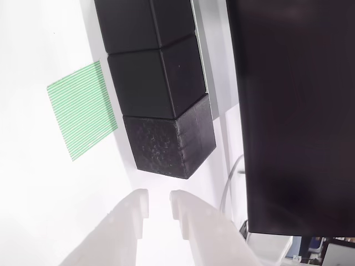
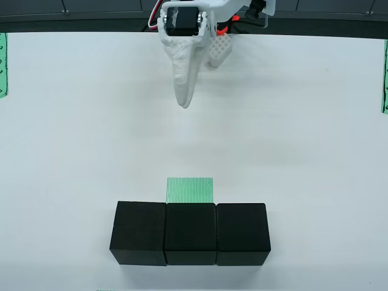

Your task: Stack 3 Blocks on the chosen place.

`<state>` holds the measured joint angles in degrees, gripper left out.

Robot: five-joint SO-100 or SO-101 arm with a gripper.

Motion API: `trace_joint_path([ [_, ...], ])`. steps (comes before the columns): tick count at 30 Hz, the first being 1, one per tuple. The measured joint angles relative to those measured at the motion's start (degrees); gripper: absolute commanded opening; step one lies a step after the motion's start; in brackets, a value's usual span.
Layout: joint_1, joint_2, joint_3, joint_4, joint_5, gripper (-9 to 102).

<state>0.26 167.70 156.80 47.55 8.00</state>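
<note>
a robotics test bench in a lab or maker's workroom. a plain white desk (image 2: 315,121) carries printed green striped markers (image 2: 384,76), and loose cables (image 1: 230,185) trail beside a large black panel (image 1: 299,111).

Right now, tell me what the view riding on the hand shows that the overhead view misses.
Only the hand view: the nearest block's rough, ridged faces, and a large black panel beside the row. Only the overhead view: the three blocks side by side as a full row, and green striped bands at the table edges. Both: the green striped patch, no block on it, and the hand, holding nothing.
</note>
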Motion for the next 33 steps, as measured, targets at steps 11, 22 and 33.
trace_joint_path([
  [11, 2.2, -15.73, -12.04, 0.0, 0.0, 0],
  [22, 4.13, -44.38, -39.11, 11.78, -7.82, 8],
  [33, 4.66, -70.58, -65.48, 25.49, -14.94, 25],
])
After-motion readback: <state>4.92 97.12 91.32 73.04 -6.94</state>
